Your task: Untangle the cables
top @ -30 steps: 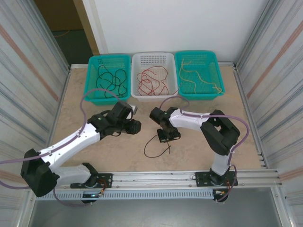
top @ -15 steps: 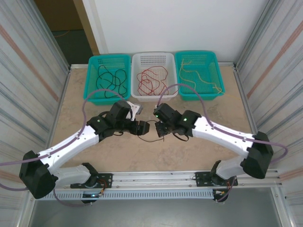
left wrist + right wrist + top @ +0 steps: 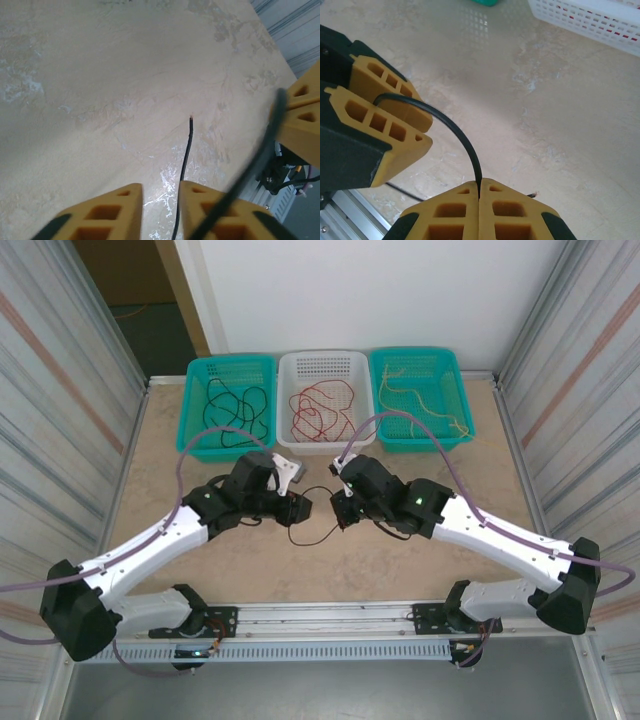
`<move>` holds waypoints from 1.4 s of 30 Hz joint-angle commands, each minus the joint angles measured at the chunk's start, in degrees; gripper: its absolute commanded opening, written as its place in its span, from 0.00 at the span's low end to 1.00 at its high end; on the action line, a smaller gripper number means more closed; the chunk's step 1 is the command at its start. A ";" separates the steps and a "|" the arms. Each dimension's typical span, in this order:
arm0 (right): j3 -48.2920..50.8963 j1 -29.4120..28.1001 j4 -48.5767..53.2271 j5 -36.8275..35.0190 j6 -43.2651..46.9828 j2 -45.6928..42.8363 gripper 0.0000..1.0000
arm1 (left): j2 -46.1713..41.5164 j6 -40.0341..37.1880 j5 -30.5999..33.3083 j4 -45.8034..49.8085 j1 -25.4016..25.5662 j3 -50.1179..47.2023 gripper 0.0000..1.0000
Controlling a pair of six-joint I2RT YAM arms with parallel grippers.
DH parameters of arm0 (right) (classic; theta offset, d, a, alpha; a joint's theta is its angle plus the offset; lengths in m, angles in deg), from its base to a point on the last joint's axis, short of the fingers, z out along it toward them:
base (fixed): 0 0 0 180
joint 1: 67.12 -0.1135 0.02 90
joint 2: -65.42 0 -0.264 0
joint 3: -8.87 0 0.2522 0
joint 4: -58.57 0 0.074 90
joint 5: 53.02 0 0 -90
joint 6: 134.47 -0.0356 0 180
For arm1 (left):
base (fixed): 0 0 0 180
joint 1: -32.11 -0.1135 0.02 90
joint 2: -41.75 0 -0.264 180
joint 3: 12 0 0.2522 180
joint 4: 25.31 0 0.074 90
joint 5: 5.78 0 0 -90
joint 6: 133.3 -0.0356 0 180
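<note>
Cable point(image 3: 461, 138) between left gripper point(image 3: 161, 192) and right gripper point(image 3: 479, 186)

The black cable arcs above the table point(image 3: 380, 570) centre, its tail looping on the surface beneath. Right jaws are closed, pinching the cable. Left jaws stand slightly apart, the cable passing between them. At the far edge, three baskets point(image 3: 320, 362) hold black cables point(image 3: 232, 405), red cables point(image 3: 320, 412) and yellow cables point(image 3: 420, 405), one colour each.
</note>
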 commanded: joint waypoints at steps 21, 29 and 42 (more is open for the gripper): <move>12.96 14.33 -17.40 22.65 -17.89 -7.65 0.58 | -12.39 5.08 -1.71 -16.03 -0.50 -1.49 0.00; 16.18 15.52 -24.95 27.76 -23.93 -8.75 0.60 | -12.74 4.87 -2.74 -16.14 -1.01 -1.23 0.00; 16.63 15.05 -25.96 28.30 -25.08 -7.60 0.11 | -15.63 9.57 2.87 -29.84 -3.52 -0.30 0.00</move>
